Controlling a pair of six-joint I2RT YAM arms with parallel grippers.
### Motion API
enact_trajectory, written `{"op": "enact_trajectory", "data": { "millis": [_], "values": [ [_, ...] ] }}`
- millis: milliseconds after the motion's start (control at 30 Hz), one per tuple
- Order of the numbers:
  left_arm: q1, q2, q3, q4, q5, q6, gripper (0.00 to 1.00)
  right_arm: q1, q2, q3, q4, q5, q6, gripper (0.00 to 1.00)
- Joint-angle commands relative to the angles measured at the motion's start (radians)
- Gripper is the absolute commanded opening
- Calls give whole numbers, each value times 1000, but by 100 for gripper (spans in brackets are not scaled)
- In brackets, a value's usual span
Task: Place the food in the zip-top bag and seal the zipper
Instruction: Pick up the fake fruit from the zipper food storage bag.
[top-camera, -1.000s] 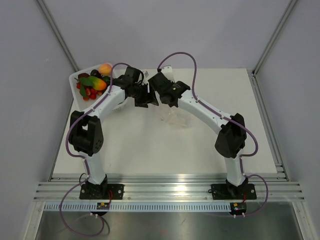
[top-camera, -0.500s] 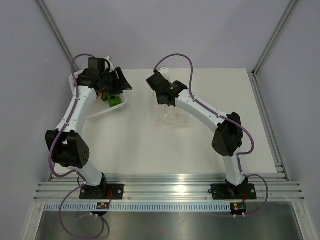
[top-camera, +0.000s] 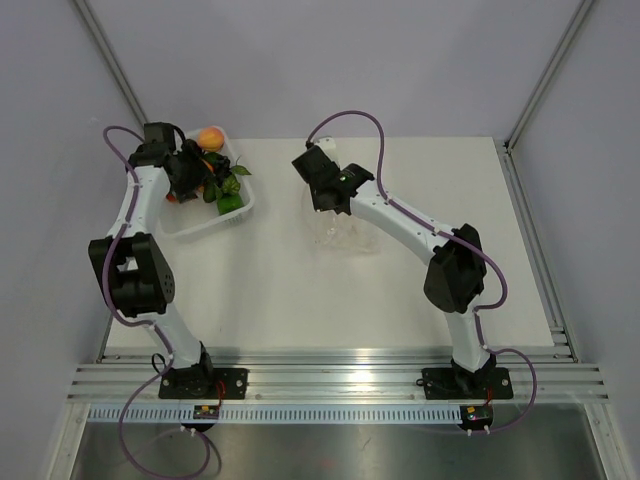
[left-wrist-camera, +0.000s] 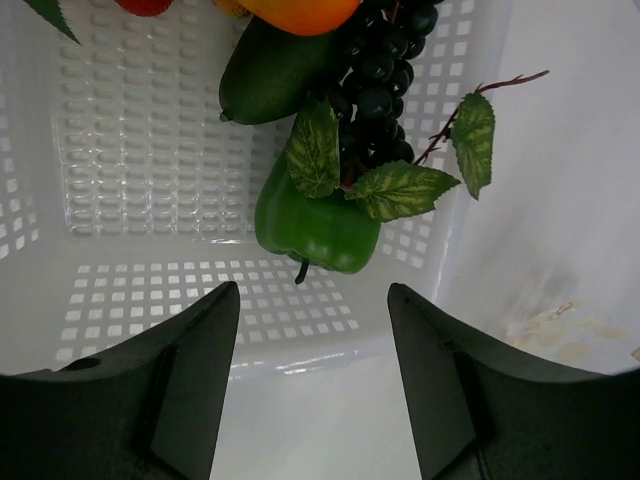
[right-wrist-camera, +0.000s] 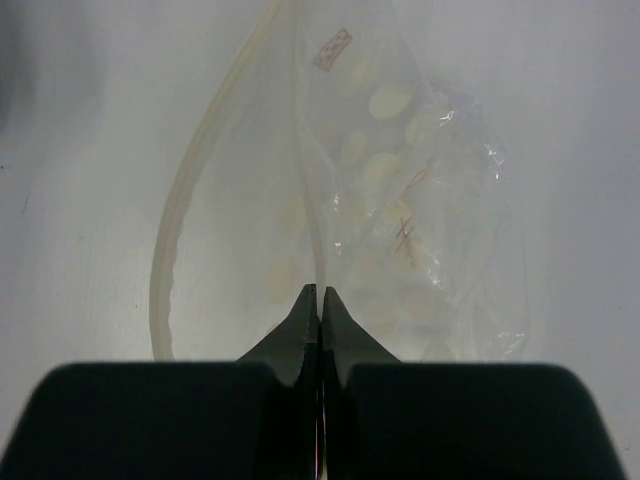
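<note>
No legible txt; small printed mark (right-wrist-camera: 333, 49) on zip-top bag (right-wrist-camera: 400, 200) too blurry to read.

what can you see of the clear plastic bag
The bag is clear, crinkly plastic with a pale seal strip curving around its open mouth. The right claw is shut on one thin edge of the mouth, holding it open. It rests on the white table. No coloured food shows inside.
</note>
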Motion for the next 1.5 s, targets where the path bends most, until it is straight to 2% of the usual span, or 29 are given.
{"op": "enact_trajectory", "data": {
  "millis": [0,333,533,733,933,1067,1300,1467],
  "values": [
    [-9,49,-5,77,15,-15,64,-5,-45,1,16,-7,-2,0],
    [-42,149,-51,113,40,49,52,-2,-42,3,-4,-10,15,0],
    [-47,42,-248,217,49,-9,50,-3,-48,-10,-15,7,17,0],
    [-73,-46,-359,185,12,12,52,-3,-60,-33,-16,11,17,0],
    [-76,-124,-280,73,-90,60,52,-3,-59,-37,-10,-3,14,0],
    [-88,-123,-200,87,-92,62,52,-2,-56,-31,-4,-7,14,0],
    [-113,23,-67,162,-121,2,56,-3,-62,-36,-9,5,7,0],
    [-113,132,-33,226,-114,-35,56,-3,-63,-37,-13,8,7,0]
  ]
}}
